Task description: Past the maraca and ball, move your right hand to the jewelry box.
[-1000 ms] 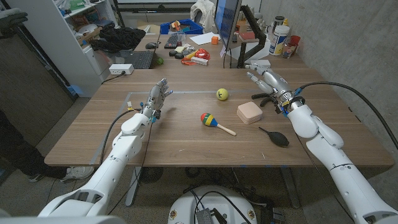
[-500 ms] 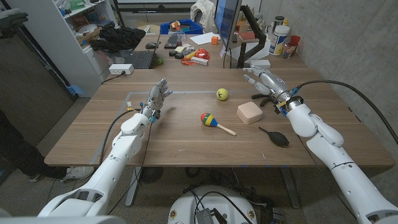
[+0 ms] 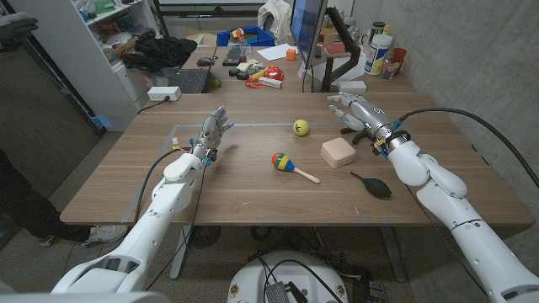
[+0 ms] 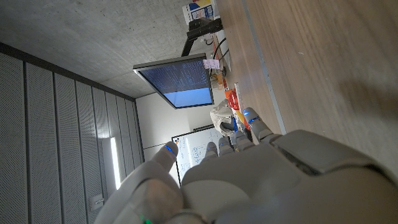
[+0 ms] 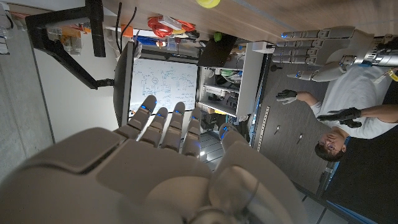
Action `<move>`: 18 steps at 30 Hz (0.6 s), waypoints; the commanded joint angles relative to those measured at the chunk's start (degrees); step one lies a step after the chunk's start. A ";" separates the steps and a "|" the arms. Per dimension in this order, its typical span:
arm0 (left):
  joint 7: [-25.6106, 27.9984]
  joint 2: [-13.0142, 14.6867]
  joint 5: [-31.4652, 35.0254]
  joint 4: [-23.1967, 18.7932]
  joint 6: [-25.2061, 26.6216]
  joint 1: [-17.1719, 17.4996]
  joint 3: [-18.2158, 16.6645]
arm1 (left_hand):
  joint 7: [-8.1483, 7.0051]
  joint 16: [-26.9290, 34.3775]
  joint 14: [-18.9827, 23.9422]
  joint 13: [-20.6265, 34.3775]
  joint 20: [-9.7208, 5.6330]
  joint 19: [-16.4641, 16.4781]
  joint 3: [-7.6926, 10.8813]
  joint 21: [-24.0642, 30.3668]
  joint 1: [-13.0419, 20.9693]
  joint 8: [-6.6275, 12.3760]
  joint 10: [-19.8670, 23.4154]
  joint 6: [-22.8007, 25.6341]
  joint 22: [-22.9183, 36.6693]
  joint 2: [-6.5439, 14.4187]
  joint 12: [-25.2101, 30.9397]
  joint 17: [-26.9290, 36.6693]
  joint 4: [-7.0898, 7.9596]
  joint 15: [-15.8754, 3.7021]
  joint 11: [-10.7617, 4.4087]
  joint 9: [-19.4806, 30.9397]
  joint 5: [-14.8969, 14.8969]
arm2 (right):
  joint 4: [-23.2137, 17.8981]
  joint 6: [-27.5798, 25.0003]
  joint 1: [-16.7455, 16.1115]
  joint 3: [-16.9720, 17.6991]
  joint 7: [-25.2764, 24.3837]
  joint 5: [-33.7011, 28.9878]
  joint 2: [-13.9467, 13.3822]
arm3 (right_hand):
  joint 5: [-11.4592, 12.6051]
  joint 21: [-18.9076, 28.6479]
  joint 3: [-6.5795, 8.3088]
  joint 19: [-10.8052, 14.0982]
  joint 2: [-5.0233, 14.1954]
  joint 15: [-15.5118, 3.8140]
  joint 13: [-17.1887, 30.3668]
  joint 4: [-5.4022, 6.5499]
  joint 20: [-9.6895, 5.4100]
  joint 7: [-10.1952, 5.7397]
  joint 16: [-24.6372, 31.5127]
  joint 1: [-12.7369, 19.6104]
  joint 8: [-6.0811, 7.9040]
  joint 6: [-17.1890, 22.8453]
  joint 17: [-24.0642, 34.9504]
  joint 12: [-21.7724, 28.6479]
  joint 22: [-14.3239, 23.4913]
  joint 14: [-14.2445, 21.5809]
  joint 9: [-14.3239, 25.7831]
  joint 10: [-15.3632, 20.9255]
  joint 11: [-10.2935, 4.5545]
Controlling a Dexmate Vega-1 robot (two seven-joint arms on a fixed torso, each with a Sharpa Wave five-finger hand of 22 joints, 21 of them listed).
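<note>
Wood-coloured and square, the jewelry box was seen on the table, below the right hand and slightly to its left, near but apart from it. To the left of this hand lay the yellow ball, and further left and nearer the robot the maraca. A risk was judged here: if the hand were lowered too fast, the box could be pushed toward the maraca, or the black air blower beside the forearm could be swept away. The left hand was held up with fingers spread, and nothing was held. The right hand was open too, fingers extended, nothing touched.
</note>
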 commanded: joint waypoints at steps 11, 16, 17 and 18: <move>0.28 -0.09 0.29 -0.51 0.72 0.42 0.01 | -0.42 0.01 -2.49 0.13 -3.51 -3.95 0.55 -0.20 -0.20 0.18 -0.12 -1.42 0.27 5.53 0.11 0.32 0.15 -1.57 -0.15 0.15 0.31 | -1.92 -3.49 -0.81 -1.36 0.49 -3.42 -2.24 | 0.10 -0.30 0.20 0.30 0.40 -1.34 0.20 -0.49 -2.60 -0.08 -0.12 0.87 0.17 1.07 0.14 0.22 0.10 0.67 0.33 0.76 -0.10; 0.33 -0.10 0.40 -0.55 0.80 0.43 0.06 | -0.44 0.00 -2.49 0.13 -3.51 -3.93 0.56 -0.23 -0.21 0.15 -0.11 -1.46 0.28 5.53 0.10 0.32 0.15 -1.56 -0.18 0.15 0.31 | -2.00 -3.69 -0.80 -1.75 0.50 -4.00 -2.82 | 0.10 -0.37 0.20 0.37 0.45 -1.47 0.20 -0.56 -2.67 -0.27 -0.14 0.99 0.19 1.43 0.15 0.21 0.10 0.76 0.33 0.94 -0.15; 0.38 -0.14 0.39 -0.53 0.79 0.43 0.04 | -0.45 0.00 -2.48 0.13 -3.50 -3.90 0.56 -0.23 -0.20 0.15 -0.15 -1.45 0.28 5.53 0.09 0.32 0.15 -1.56 -0.03 0.15 0.31 | -2.06 -3.94 -0.88 -1.81 0.43 -4.21 -2.82 | 0.10 -0.38 0.22 0.38 0.48 -1.48 0.19 -0.58 -2.65 -0.24 -0.13 1.02 0.19 1.47 0.15 0.22 0.10 0.80 0.33 1.01 -0.19; 0.44 -0.17 0.39 -0.56 0.84 0.45 0.04 | -0.45 -0.01 -2.50 0.13 -3.49 -3.93 0.56 -0.25 -0.20 0.15 -0.15 -1.45 0.28 5.53 0.09 0.32 0.15 -1.56 -0.04 0.15 0.31 | -2.02 -3.91 -0.87 -1.89 0.44 -4.28 -2.95 | 0.11 -0.38 0.25 0.42 0.49 -1.49 0.19 -0.62 -2.69 -0.25 -0.16 1.08 0.18 1.50 0.14 0.23 0.10 0.79 0.33 1.08 -0.15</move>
